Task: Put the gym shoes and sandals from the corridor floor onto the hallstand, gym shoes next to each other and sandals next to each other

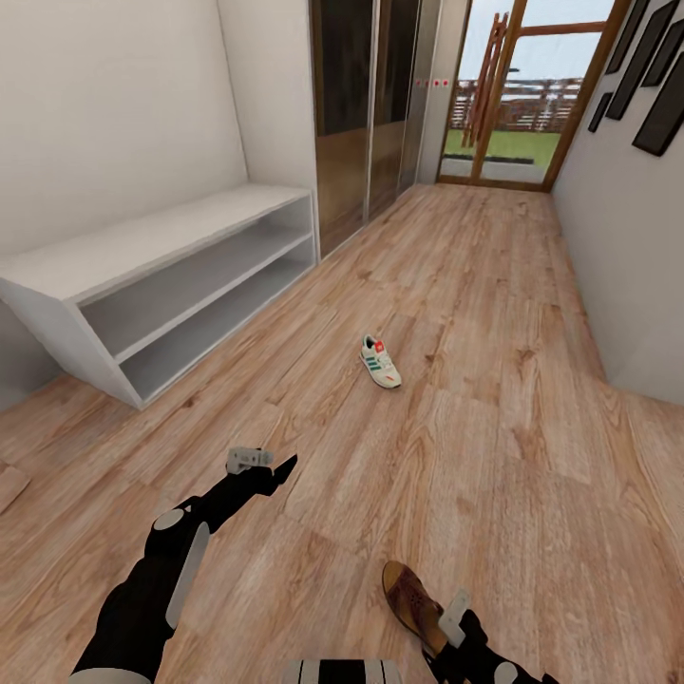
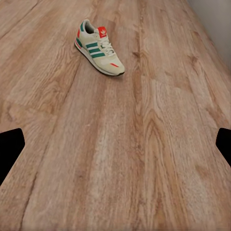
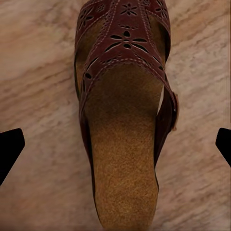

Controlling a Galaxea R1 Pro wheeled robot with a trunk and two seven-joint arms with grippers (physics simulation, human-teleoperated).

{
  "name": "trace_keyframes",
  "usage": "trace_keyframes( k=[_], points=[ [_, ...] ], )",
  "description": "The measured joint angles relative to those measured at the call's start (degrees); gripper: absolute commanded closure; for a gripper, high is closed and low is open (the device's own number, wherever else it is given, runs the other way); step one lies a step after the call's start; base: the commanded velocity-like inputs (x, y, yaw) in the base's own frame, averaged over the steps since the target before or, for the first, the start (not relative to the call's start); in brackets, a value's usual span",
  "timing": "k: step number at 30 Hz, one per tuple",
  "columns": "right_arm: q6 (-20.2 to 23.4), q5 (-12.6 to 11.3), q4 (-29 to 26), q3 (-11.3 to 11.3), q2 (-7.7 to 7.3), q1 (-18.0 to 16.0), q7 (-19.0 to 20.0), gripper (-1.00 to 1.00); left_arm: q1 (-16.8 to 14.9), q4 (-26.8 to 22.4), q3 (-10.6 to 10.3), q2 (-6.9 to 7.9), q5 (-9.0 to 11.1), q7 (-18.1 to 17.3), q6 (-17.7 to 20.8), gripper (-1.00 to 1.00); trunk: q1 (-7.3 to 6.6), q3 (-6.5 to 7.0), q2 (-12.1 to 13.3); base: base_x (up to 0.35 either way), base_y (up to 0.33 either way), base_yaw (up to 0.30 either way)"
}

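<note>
One gym shoe [image 1: 381, 361] lay upright on the corridor floor [image 1: 494, 456] near the middle of the head view, its toe toward the robot and its red-orange heel patch toward the far glass door [image 1: 513, 90]. One sandal [image 1: 412, 598] lay on the same floor close to the robot's base, well apart from the gym shoe, with its open heel end nearest the robot. The left claw [image 1: 275, 465] was extended forward above bare planks, pointing roughly toward the gym shoe but well short of it. In the left wrist view the gym shoe [image 2: 98, 47] sat far ahead of the claw, and the two dark fingertips [image 2: 9, 149] appeared at opposite edges of the picture, so the left claw stood spread wide and held nothing. The right claw [image 1: 446, 646] was positioned low, directly over the sandal. In the right wrist view the sandal [image 3: 124, 110] ran lengthwise between the two fingertips [image 3: 8, 151], which stood wide apart at the picture's edges on either side of the tan footbed; the right claw was spread wide and gripped nothing, and contact with the sandal could not be confirmed. A pale grey-white unit [image 1: 166, 285] with a wide flat top and two open low shelves stood against the wall on the robot's left, well apart from both items of footwear. Dark panels [image 1: 366, 114] lined the left wall beyond the unit.
</note>
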Motion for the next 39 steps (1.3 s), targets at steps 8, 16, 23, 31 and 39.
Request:
trace_keyframes(
  k=[8, 16, 23, 31, 39],
  points=[
    [0.0, -0.3, -0.1, -0.2, -0.35, 0.0, -0.4, -1.00, 0.0, 0.0, -0.1, 0.00, 0.1, 0.0, 0.0, -1.00, 0.00, -0.02, 0.0, 0.000, 0.000, 0.000],
    [0.0, -0.3, -0.1, -0.3, -0.46, 0.0, -0.4, -1.00, 0.0, -0.1, -0.1, 0.00, 0.1, 0.0, 0.0, -1.00, 0.11, -1.25, 0.0, 0.000, 0.000, 0.000],
    [0.0, -0.4, -0.2, -0.3, -0.47, 0.0, -0.5, -1.00, 0.0, -0.1, -0.1, 0.00, 0.1, 0.0, 0.0, -1.00, 0.21, -2.50, -0.1, 0.000, 0.000, 0.000],
    [0.0, -0.4, -0.3, -0.4, -0.48, 0.0, -0.6, -1.00, 0.0, -0.1, -0.1, 0.00, 0.1, 0.0, 0.0, -1.00, 0.21, -2.52, -0.1, 0.000, 0.000, 0.000],
    [0.0, -0.6, -0.4, -0.4, -0.52, 0.0, -0.6, -1.00, 0.0, -0.1, -0.1, 0.00, 0.1, 0.0, 0.0, -1.00, 0.21, -2.54, -0.1, 0.000, 0.000, -0.017]
  ],
)
